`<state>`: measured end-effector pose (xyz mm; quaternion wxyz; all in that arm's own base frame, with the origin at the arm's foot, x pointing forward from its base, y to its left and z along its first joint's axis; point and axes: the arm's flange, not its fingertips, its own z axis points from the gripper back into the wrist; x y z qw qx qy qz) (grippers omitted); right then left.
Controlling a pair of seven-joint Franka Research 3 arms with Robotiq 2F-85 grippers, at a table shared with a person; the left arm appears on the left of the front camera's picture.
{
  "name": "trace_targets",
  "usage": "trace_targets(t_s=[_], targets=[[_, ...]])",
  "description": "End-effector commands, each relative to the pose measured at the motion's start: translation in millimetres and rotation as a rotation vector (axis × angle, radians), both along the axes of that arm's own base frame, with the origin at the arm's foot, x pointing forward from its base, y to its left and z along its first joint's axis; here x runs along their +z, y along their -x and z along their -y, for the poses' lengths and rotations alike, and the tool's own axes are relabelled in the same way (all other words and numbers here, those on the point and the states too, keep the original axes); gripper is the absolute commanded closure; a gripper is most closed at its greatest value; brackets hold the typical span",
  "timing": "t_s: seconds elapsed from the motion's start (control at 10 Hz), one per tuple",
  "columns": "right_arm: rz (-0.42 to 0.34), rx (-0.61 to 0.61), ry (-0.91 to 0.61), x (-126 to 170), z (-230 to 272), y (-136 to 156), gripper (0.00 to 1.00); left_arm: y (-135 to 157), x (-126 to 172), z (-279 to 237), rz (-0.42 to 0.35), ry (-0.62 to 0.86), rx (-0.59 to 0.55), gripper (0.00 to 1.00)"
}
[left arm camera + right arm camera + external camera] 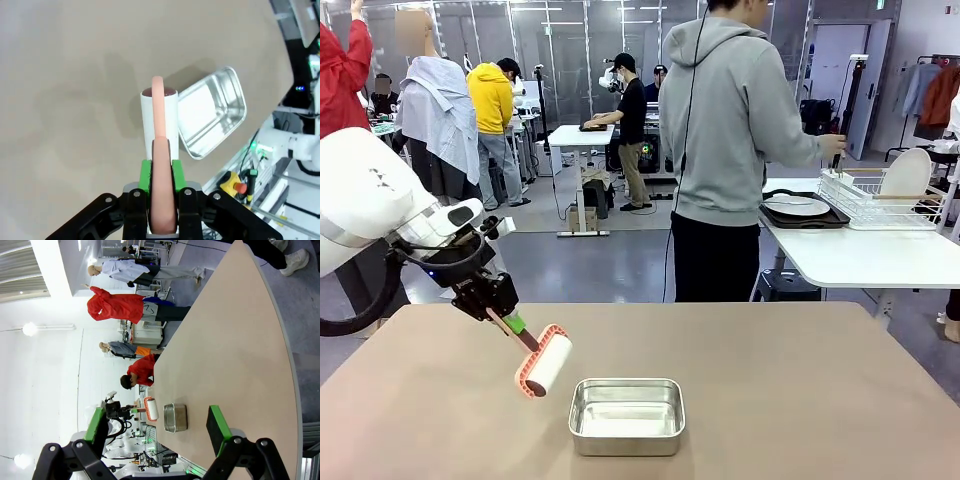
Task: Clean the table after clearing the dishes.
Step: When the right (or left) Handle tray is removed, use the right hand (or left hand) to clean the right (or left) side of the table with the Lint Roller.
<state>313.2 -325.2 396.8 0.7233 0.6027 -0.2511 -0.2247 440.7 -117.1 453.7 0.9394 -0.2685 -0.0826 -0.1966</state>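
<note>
Grips lint roller (548, 364) by its handle in clenched left claw (513, 322), drum just beyond claw, low over bench (800, 380); shows right claw (156, 424) released. Calls for pressing drum flat, rolling straight overlapping lanes, skirting steel pan (626, 415) just beside it

roller handle (161, 155): runs through between left gripper (161, 172) pads, rounded end visible past them
steel pan (212, 115): one corner behind lint roller (171, 120)
person (730, 150): head cut at top edge; dark item in hand (834, 145) too small to identify
left arm (370, 200): runs off left edge
table (820, 400): near edge, near corners out of frame
</note>
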Motion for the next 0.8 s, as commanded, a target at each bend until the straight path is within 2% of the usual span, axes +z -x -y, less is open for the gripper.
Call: trace_targets(t_s=[0.0,0.2,0.3,0.4,0.7], targets=[[0.0,0.012,0.012,3.1,-1.7,4.1,0.0,-46.4,-20.3,-4.7,-0.008,0.081,0.136,0.8],[0.0,0.012,0.012,3.1,-1.7,4.1,0.0,-65.6,-37.7,-6.2,-0.019,0.142,0.266,0.8],[0.0,0.012,0.012,3.1,-1.7,4.1,0.0,-70.0,-44.9,-3.4,-0.067,0.153,0.3,0.8],[0.0,0.012,0.012,3.1,-1.7,4.1,0.0,-73.2,-52.9,-1.6,-0.121,0.175,0.303,0.8],[0.0,0.012,0.012,3.1,-1.7,4.1,0.0,-83.4,-81.8,-7.3,-0.184,0.191,0.357,0.8]])
